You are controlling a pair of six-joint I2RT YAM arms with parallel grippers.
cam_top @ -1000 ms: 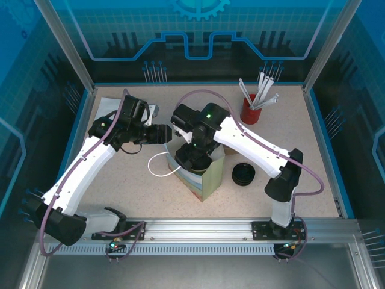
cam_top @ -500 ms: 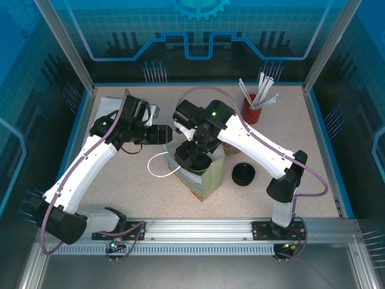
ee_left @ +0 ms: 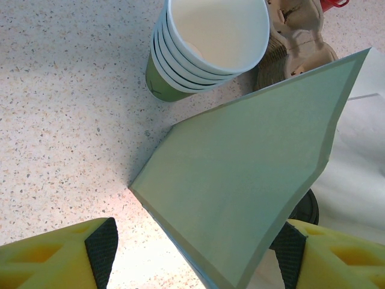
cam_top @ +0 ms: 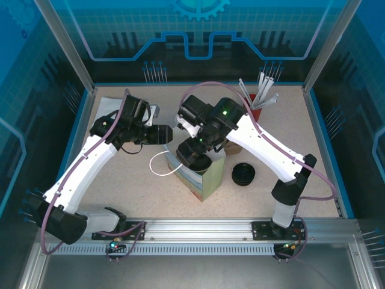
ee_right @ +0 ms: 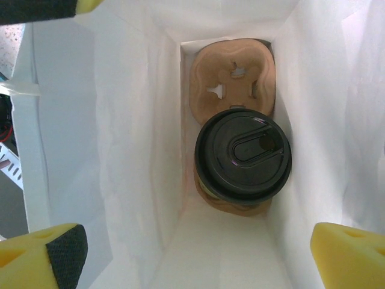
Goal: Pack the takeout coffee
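The takeout coffee [ee_right: 243,155], its black lid on, stands in a brown pulp carrier [ee_right: 231,78] at the bottom of a paper bag [ee_right: 132,150]. The bag [cam_top: 212,180] is pale green outside and white inside and stands mid-table. My right gripper [ee_right: 198,253] hangs over the bag's mouth, open, with nothing between its fingers; from above the right gripper [cam_top: 197,153] hides the opening. My left gripper [ee_left: 195,253] is open astride the bag's top corner [ee_left: 252,168]. Its right pad is at the paper's edge and its left pad stands clear. The left gripper [cam_top: 167,135] is at the bag's far-left rim.
A nested stack of green cups [ee_left: 204,48] stands beside spare pulp carriers [ee_left: 301,42] behind the bag. Black lids [cam_top: 243,174] lie right of the bag. A red cup of straws [cam_top: 251,108] stands at the back right. The bag's white handle [cam_top: 159,164] loops out left.
The right gripper has risen slightly over the bag's mouth. The left arm and the bag have stayed put.
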